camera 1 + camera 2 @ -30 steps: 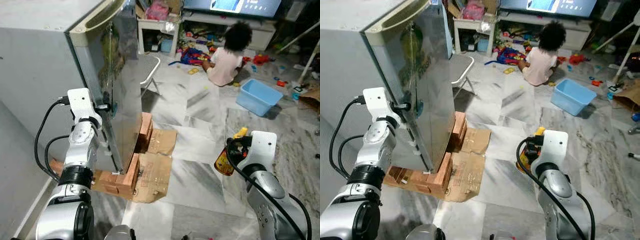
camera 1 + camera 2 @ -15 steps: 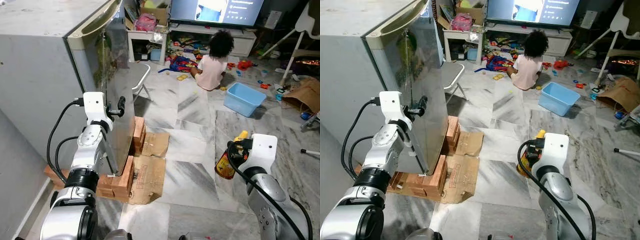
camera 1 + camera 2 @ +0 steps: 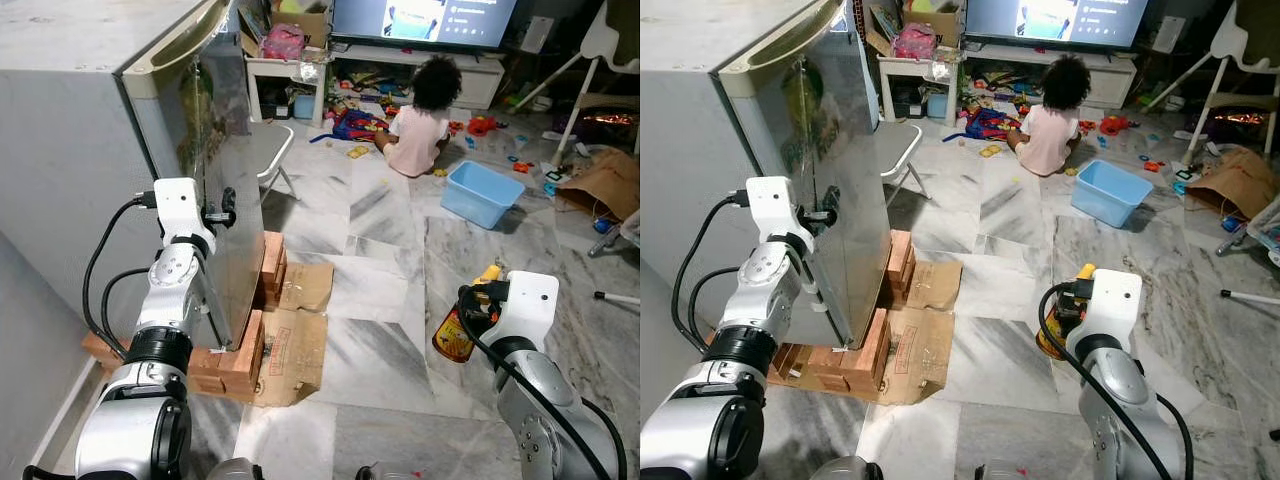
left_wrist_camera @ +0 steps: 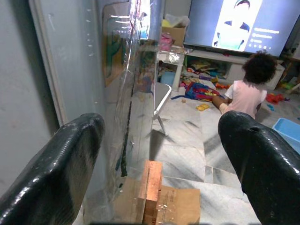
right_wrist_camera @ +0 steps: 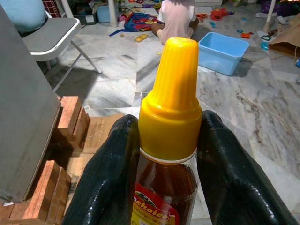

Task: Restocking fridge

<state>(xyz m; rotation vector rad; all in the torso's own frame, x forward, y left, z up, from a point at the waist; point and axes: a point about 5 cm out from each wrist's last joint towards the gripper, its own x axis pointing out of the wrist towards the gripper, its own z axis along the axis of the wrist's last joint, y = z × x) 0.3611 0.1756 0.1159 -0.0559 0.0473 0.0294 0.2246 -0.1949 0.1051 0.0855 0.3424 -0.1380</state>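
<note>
The grey fridge stands at the left on bricks, its shiny door facing right. My left gripper is raised against the door's front edge. It is open, and in the left wrist view its fingers have nothing between them. My right gripper is low on the right, shut on a sauce bottle of brown liquid with a yellow cap and a red label. The bottle is upright, well away from the fridge.
Bricks and flattened cardboard lie at the fridge's foot. A chair stands behind the door. A person sits on the marble floor among toys, near a blue tub and a TV.
The camera has shifted, taking in more of the room. My left gripper stays by the door's edge, and the right one keeps the bottle where it was.
</note>
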